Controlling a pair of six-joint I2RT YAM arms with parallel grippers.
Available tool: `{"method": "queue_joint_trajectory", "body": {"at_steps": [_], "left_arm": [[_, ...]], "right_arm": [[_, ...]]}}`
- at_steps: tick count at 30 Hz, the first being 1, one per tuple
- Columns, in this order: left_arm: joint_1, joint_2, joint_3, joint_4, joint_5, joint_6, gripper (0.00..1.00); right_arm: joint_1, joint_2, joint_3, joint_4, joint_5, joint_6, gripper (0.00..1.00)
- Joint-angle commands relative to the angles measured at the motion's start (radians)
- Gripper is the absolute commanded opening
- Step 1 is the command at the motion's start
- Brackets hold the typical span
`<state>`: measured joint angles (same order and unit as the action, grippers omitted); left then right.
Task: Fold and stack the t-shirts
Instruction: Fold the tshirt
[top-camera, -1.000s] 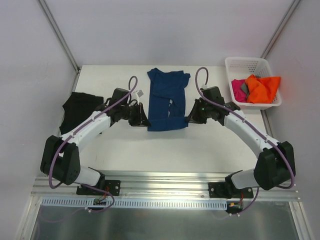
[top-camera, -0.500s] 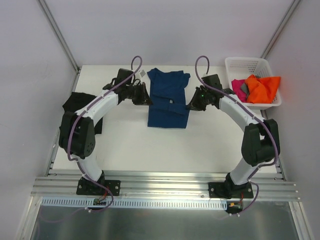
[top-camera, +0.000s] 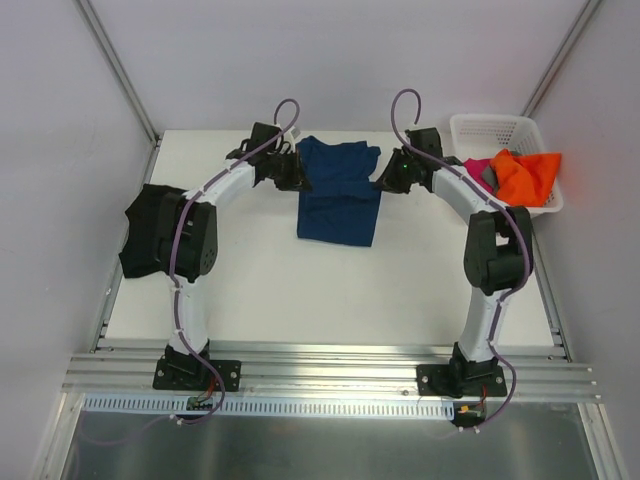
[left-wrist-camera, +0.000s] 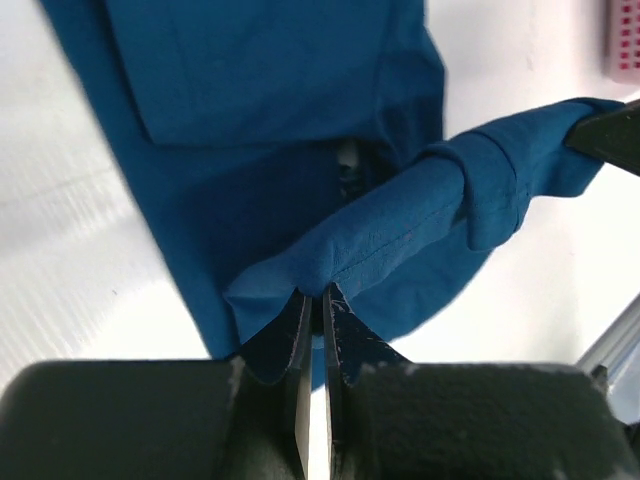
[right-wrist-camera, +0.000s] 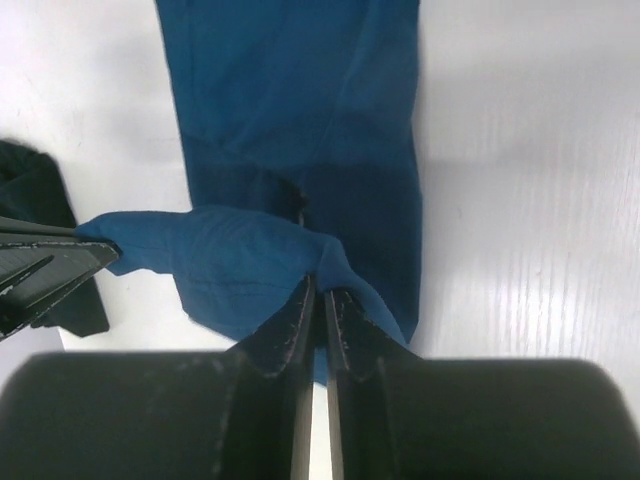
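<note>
A navy blue t-shirt (top-camera: 340, 195) lies at the far middle of the table, its near part doubled over toward the collar. My left gripper (top-camera: 298, 178) (left-wrist-camera: 313, 295) is shut on a raised fold at the shirt's left edge (left-wrist-camera: 270, 90). My right gripper (top-camera: 383, 180) (right-wrist-camera: 320, 285) is shut on the same fold at the right edge (right-wrist-camera: 300, 100). The cloth hangs stretched between them, above the flat layer. A black t-shirt (top-camera: 145, 240) (right-wrist-camera: 30, 185) lies at the left edge, partly behind the left arm. Orange (top-camera: 530, 175), magenta (top-camera: 472, 172) and grey (top-camera: 488, 176) shirts fill the basket.
The white lattice basket (top-camera: 500, 123) stands at the far right corner, close behind the right arm. Both arms reach far across the table, elbows over its left and right sides. White walls close in the table on three sides.
Both grippers have carried the navy shirt's near hem away from the bases toward the collar. The shirt now lies shorter, folded over itself.
</note>
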<state>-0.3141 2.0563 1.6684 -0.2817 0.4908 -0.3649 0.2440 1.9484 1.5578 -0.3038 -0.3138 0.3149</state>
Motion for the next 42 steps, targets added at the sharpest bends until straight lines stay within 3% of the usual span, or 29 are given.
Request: {"method": "queue_joint_trajectory", "body": {"at_steps": [1, 4, 6, 31, 32, 33, 34, 36, 37, 38, 42], "left_arm": [[0.021, 0.065, 0.063, 0.015, -0.037, 0.032, 0.00], [0.023, 0.084, 0.071, 0.030, -0.046, 0.026, 0.00], [0.023, 0.076, 0.070, 0.036, -0.055, 0.020, 0.00], [0.036, 0.122, 0.119, 0.056, -0.146, 0.029, 0.00], [0.036, 0.128, 0.123, 0.056, -0.149, 0.035, 0.00], [0.036, 0.136, 0.125, 0.056, -0.155, 0.037, 0.20], [0.035, 0.139, 0.125, 0.055, -0.172, 0.035, 0.37], [0.033, 0.134, 0.125, 0.052, -0.190, 0.027, 0.60], [0.032, 0.128, 0.126, 0.049, -0.196, 0.027, 0.85], [0.029, 0.120, 0.123, 0.044, -0.207, 0.030, 0.99], [0.015, 0.029, 0.099, 0.032, -0.204, 0.027, 0.99]], "right_arm": [[-0.015, 0.059, 0.053, 0.074, -0.014, -0.049, 0.10], [-0.014, 0.109, 0.079, 0.097, -0.018, -0.063, 0.01], [-0.011, 0.135, 0.096, 0.097, -0.019, -0.060, 0.00], [0.034, 0.236, 0.194, 0.120, 0.005, -0.053, 0.01], [0.034, 0.239, 0.197, 0.121, 0.010, -0.053, 0.07], [0.035, 0.245, 0.199, 0.120, 0.024, -0.056, 0.33], [0.037, 0.248, 0.200, 0.118, 0.033, -0.072, 0.44], [0.038, 0.247, 0.215, 0.103, 0.061, -0.085, 0.65], [0.037, 0.242, 0.222, 0.098, 0.067, -0.088, 0.69], [0.035, 0.235, 0.228, 0.091, 0.068, -0.099, 0.71], [0.034, 0.182, 0.223, 0.089, 0.047, -0.086, 0.72]]}}
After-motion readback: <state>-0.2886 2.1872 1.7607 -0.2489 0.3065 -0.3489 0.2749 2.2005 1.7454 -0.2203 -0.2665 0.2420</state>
